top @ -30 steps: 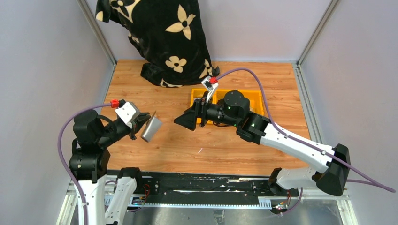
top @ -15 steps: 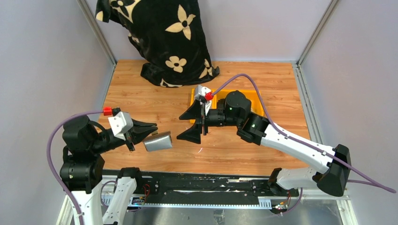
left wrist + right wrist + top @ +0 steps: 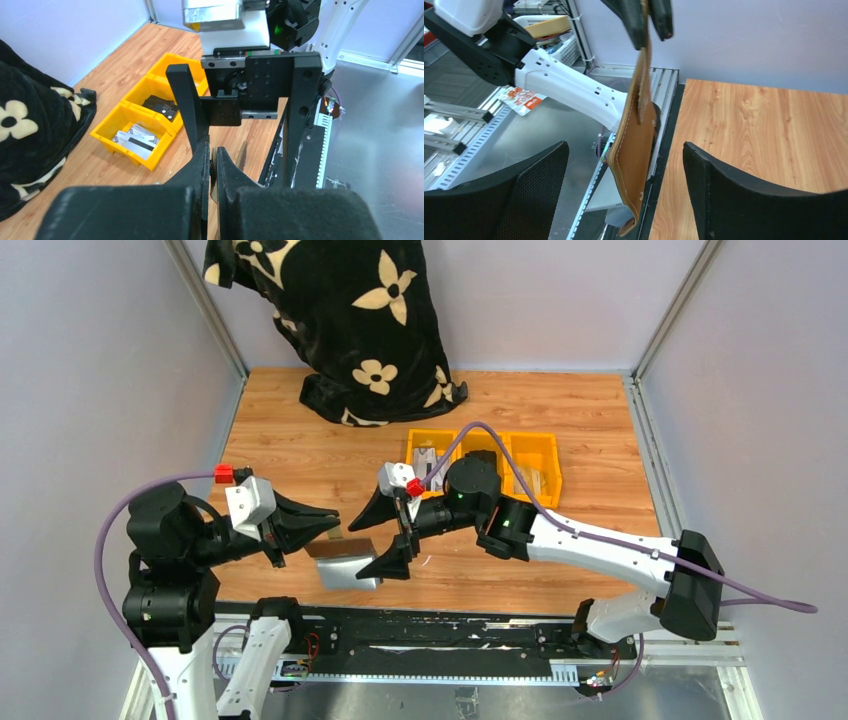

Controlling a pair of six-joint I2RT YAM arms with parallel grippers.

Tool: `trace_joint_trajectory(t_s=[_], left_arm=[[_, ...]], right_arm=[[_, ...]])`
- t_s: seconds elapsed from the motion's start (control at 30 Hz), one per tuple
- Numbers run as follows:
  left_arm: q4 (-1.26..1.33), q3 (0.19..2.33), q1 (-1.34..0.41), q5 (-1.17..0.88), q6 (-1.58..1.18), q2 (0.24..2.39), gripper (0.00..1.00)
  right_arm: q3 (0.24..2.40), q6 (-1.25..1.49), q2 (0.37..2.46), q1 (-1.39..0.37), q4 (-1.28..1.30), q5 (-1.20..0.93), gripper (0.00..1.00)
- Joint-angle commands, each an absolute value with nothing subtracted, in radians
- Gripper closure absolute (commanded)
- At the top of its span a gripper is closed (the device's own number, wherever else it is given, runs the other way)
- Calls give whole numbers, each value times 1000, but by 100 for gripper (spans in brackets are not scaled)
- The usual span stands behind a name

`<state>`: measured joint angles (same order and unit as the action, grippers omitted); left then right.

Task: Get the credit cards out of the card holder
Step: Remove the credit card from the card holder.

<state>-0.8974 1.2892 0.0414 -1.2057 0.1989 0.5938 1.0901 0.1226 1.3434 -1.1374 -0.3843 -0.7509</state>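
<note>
The card holder (image 3: pixel 345 569) hangs clamped in the left gripper (image 3: pixel 333 524) — between the wide-parted right gripper (image 3: pixel 358 551).

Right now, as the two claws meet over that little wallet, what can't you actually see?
- Inside the card holder: the right wrist view shows only its brown outside, nearly edge-on, so its contents are hidden.
- Top view: the card holder is too small and shiny to read, and the right gripper overlaps its end.
- Left wrist view: the left gripper itself hides nearly all of the card holder.
</note>
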Motion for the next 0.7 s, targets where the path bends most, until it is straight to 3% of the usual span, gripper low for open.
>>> trace_joint_trajectory(t_s=[0.0,0.1,0.2,0.23,0.27,0.3,0.33,0.4,0.5,0.67], left_arm=[[-886,1323,36,-1235,177,587,100],[-887,1324,36,-1238,172,583,100],[-887,1317,36,-1232,170,578,100],[-887,1309,36,-1229,170,577,93],[-886,1299,37,-1229,171,573,67],[-885,1287,36,-1228,169,568,42],[-885,1275,37,-1222,166,563,25],[-885,1249,36,-1201,161,549,9],[-884,1213,36,-1204,148,527,4],[-885,1175,36,-1212,147,510,5]], right_arm=[[1102,56,1354,-1177,-419,-681,15],[1107,73,1362,-1185,-450,-613,39],[1118,100,1358,-1184,-464,-566,83],[1123,107,1353,-1183,-459,-551,95],[1126,111,1345,-1181,-451,-536,100],[1127,118,1335,-1175,-442,-537,100],[1124,129,1322,-1165,-436,-546,100],[1118,171,1297,-1136,-437,-579,100],[1118,260,1270,-1086,-447,-656,100],[1147,316,1254,-1066,-419,-779,100]])
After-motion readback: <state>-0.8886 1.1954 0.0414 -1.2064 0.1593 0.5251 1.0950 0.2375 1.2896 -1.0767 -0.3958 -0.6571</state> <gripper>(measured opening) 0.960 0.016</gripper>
